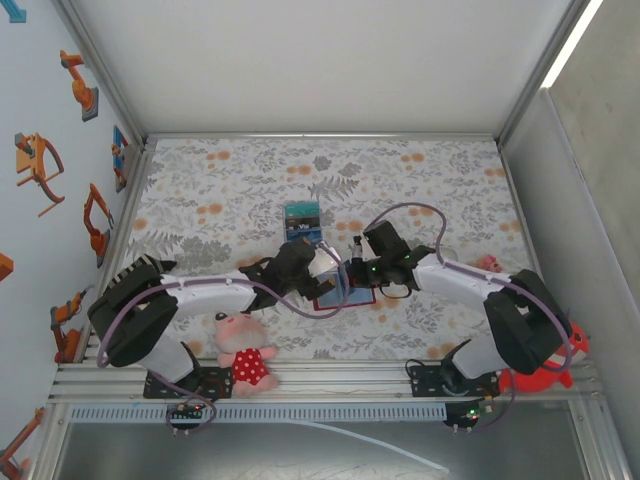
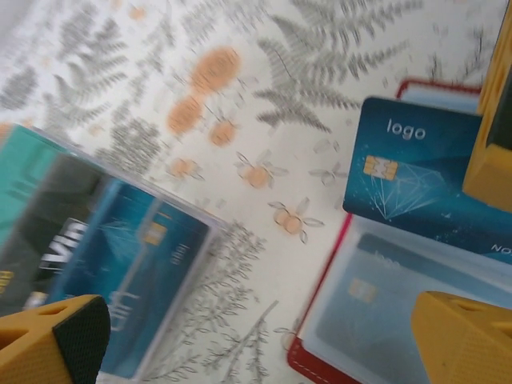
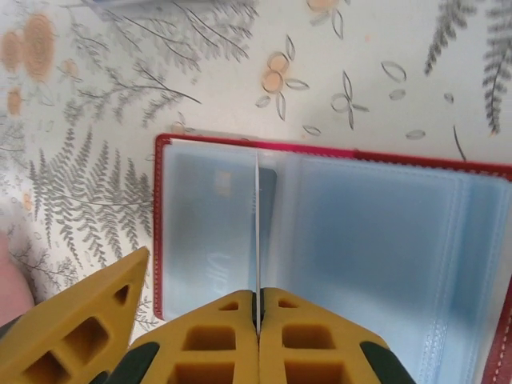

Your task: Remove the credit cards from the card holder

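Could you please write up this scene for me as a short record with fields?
card holder: open flat on the table, clear pockets up.
right claw: shut on a blue card held edgewise over the holder.
left claw: open, holding nothing.
removed cards: small pile on the table beyond the holder.
pocketed card: at least one left inside.
plush toy: by the left arm's base.

The card holder (image 1: 350, 292) lies on the table (image 1: 220, 190), credit cards (image 1: 302, 220) behind it.
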`<action>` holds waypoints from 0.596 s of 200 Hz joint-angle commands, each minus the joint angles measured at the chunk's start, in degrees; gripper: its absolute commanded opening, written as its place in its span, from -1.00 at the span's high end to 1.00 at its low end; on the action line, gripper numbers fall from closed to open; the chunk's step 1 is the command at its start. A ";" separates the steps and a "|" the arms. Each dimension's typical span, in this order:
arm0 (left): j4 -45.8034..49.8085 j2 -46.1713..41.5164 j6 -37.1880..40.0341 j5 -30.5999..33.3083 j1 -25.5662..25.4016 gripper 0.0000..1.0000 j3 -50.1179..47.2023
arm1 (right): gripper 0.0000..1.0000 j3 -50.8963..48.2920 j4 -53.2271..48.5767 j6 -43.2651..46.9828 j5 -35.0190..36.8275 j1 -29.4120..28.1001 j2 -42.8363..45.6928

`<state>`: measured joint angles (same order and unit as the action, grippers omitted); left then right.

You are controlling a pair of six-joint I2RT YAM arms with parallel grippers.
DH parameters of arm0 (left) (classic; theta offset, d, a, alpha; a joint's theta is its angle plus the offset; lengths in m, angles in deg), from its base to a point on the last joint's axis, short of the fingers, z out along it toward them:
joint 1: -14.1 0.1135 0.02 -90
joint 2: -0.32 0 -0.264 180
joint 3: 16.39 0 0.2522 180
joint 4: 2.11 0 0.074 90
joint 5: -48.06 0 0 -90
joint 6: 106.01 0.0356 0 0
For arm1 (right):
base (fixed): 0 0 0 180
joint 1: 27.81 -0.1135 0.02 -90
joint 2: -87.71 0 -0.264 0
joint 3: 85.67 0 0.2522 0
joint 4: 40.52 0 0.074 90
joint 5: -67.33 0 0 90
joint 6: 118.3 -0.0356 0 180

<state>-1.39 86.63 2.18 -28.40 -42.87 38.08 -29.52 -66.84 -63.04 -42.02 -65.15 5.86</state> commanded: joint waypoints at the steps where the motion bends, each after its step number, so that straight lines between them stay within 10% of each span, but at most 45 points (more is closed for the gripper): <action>1: -1.87 -5.08 -2.07 1.73 0.57 -0.94 -1.45 | 1.00 2.77 -3.42 4.90 1.78 -0.54 3.15; 119: 9.69 -32.07 -25.41 -20.98 18.99 -0.94 -5.19 | 1.00 15.59 -12.37 27.54 -7.84 -1.68 4.72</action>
<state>3.68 57.69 -17.03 -41.69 -26.45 33.56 -18.59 -74.97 -43.72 -45.78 -66.15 11.33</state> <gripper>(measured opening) 0.970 0.047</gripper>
